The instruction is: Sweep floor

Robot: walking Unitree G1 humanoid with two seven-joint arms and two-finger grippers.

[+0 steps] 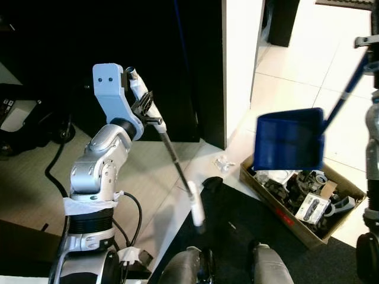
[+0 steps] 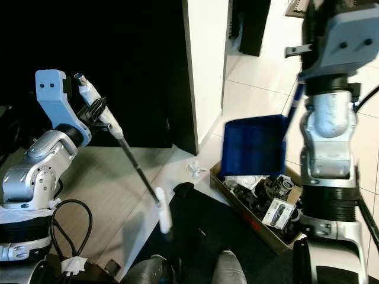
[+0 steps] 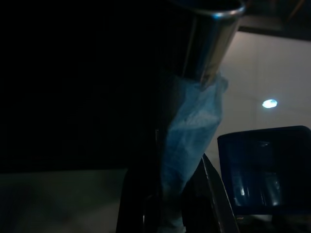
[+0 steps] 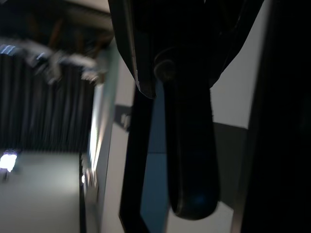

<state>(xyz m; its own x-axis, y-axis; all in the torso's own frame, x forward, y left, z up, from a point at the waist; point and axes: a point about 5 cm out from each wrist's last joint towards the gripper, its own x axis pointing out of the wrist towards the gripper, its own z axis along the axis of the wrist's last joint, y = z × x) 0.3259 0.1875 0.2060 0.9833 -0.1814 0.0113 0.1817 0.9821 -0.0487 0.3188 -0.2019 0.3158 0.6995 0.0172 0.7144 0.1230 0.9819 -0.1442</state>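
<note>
One blue dustpan [image 1: 289, 142] hangs at three o'clock, one broom stick [image 1: 177, 163] slants at centre, one cardboard box [image 1: 278, 222] of assorted parts sits at four o'clock, and one small clear scrap [image 1: 222, 163] lies on the floor.

Cardboard box [image 1: 278, 220] of black parts, crumpled wrapper [image 1: 223, 163] beside it

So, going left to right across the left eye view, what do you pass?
Left gripper shut on the broom handle → crumpled scrap on the floor → blue dustpan above the cardboard box of parts → right arm at the edge.
</note>
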